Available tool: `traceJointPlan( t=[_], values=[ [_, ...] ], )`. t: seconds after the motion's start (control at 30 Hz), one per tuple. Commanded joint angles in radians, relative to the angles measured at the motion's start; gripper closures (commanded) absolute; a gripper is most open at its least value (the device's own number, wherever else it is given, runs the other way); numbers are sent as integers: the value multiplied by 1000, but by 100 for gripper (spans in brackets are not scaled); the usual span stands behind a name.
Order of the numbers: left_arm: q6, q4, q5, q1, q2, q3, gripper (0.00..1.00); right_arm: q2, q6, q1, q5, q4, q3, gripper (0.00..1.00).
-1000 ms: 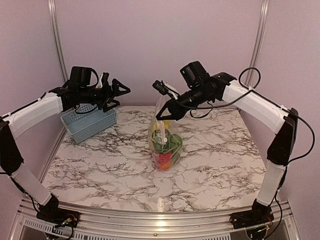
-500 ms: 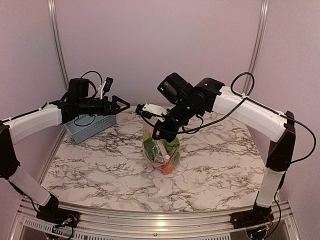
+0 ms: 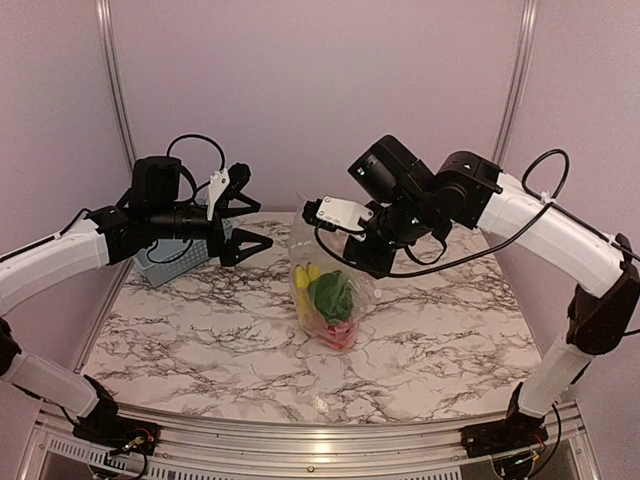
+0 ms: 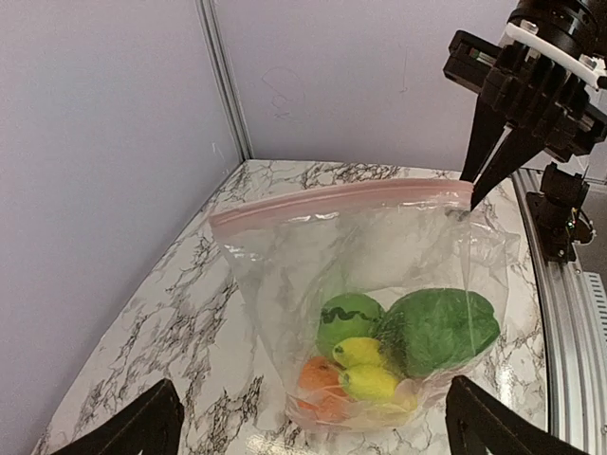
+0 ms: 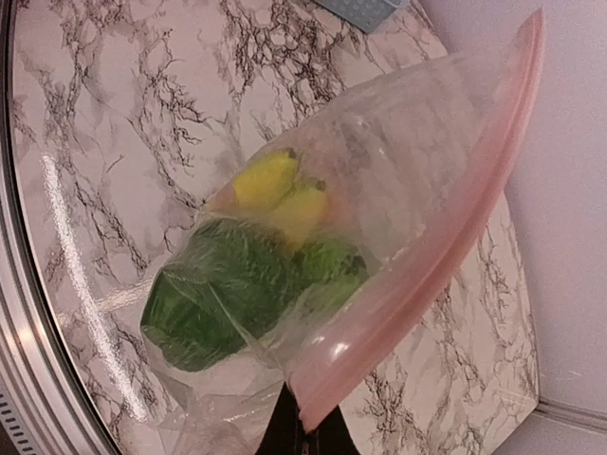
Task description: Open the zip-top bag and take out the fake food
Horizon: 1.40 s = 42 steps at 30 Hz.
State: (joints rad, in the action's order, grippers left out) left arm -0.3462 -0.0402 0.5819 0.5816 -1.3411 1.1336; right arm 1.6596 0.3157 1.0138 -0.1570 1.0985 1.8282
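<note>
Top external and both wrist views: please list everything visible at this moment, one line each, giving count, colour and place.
zip-top bag: one, clear with a pink zip strip, upright at mid-table, strip uppermost and closed
fake food: at least five pieces, one large green, one green ball with a dark stripe, two yellow, one orange-red, bunched in the bottom of the bag
basket: one, blue, far left of the table, partly hidden behind the left arm
table: one, white marble pattern with dark veins
left gripper: one, black, open, in the air left of the bag, pointing at it
right gripper: one, black, shut on one end of the zip strip
</note>
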Motion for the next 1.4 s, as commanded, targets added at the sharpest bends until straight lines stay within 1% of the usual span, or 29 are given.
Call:
traceJointPlan(
  t=[0.0,0.2,0.27,0.33,0.5,0.57,0.6,0.67,0.73,0.83,0.87,0.93,0.97,1.0,1.03,1.07,1.13,1.2,1.23,1.3,1.37],
  values=[
    [-139,31,11,22,-14,5,1,-44,142,9,-11,-37,-51,100],
    [-168,31,51,30,-43,35,1,-85,203,18,-15,-36,-59,100],
    [-151,80,68,49,-53,42,1,-88,217,19,-17,-40,-57,100],
    [-152,81,60,80,-72,61,1,-81,223,20,-17,-41,-54,100],
    [-213,44,7,151,-118,103,2,-60,220,26,4,-41,-45,100],
    [-232,42,-4,160,-128,108,4,-55,219,32,4,-43,-37,100],
    [-238,19,-7,160,-132,110,6,-53,220,33,2,-44,-32,100],
    [-263,-21,-11,161,-141,119,19,-51,217,35,-3,-47,-27,100],
    [-284,-56,-20,161,-141,123,36,-53,213,35,-8,-51,-29,100],
    [-271,-45,-52,160,-121,105,60,-56,189,35,-14,-63,-37,100],
    [-260,-40,-59,161,-117,100,70,-61,173,35,-17,-74,-41,100],
    [-242,-29,-80,160,-110,82,100,-80,131,35,-16,-119,-64,99],
    [-226,-18,-97,158,-103,68,100,-100,106,34,-18,-151,-83,92],
    [-212,2,-100,153,-93,50,100,-121,82,31,-13,-189,-110,82],
    [-188,23,-101,147,-81,32,100,-160,55,25,-1,-232,-144,67],
    [-166,56,-101,140,-69,13,100,-194,14,14,29,-278,-183,61],
    [-139,104,-101,131,-40,-27,100,-266,-61,-22,92,-369,-265,53],
    [-135,126,-107,129,-20,-64,100,-352,-144,-68,163,-464,-364,43],
    [-138,129,-107,129,-12,-81,100,-401,-182,-93,202,-519,-426,40],
    [-134,130,-116,129,1,-106,100,-490,-244,-115,234,-617,-555,36],
    [-128,138,-125,129,11,-132,100,-563,-294,-125,251,-659,-640,33]
  ],
)
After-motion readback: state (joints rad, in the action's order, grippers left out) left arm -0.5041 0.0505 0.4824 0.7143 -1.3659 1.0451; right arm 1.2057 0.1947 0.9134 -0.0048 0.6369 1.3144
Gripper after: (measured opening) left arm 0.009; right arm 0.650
